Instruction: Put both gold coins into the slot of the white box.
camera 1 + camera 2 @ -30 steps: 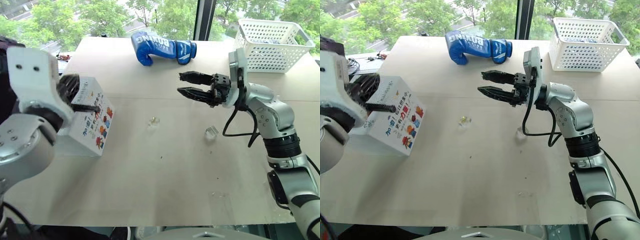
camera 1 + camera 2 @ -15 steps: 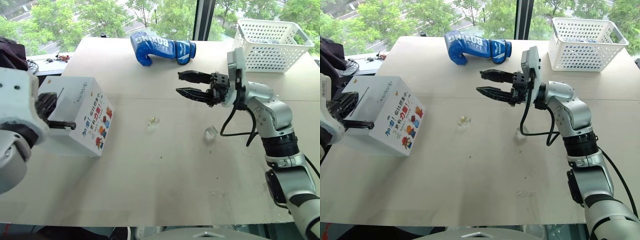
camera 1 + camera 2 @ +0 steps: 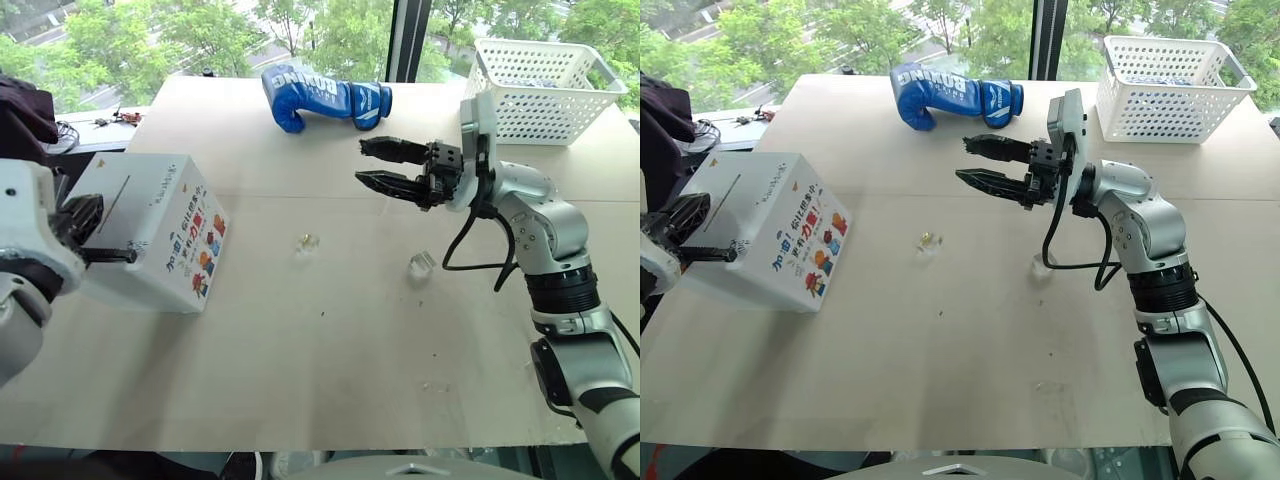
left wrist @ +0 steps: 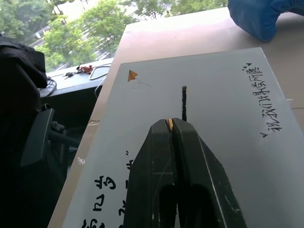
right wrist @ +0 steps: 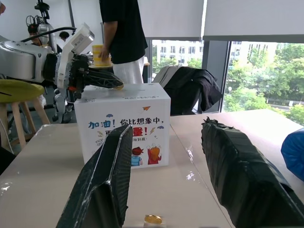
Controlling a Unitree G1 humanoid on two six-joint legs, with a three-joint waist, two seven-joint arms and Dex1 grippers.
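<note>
One gold coin (image 4: pixel 169 124) is seen edge-on as a thin gold sliver pinched between the closed fingertips of the left gripper (image 4: pixel 170 126), directly above the white box (image 3: pixel 150 235). The coin's edge is lined up with the slot (image 4: pixel 184 103), a narrow dark slit whose long axis runs straight away from the fingertips along the box's handwritten top face; the near end of the slot is hidden behind the fingertips. The second gold coin (image 3: pixel 307 241) lies on a small clear block on the table (image 3: pixel 330 350), below and to the left of the right gripper (image 3: pixel 375 165) and between it and the box. The right gripper is held above the table with its two fingers parted and nothing between them, pointing leftward toward the box. A small clear piece (image 3: pixel 422 264) lies on the table beneath that gripper's wrist. A blue boxing glove (image 3: pixel 325 95) lies beyond the right gripper near the table's far edge, and a white perforated basket (image 3: pixel 540 85) stands behind the right arm. Compared with a second ago, the left gripper has drawn back toward the robot's left, so more of the box's top is uncovered, while the right gripper has kept its place.
</note>
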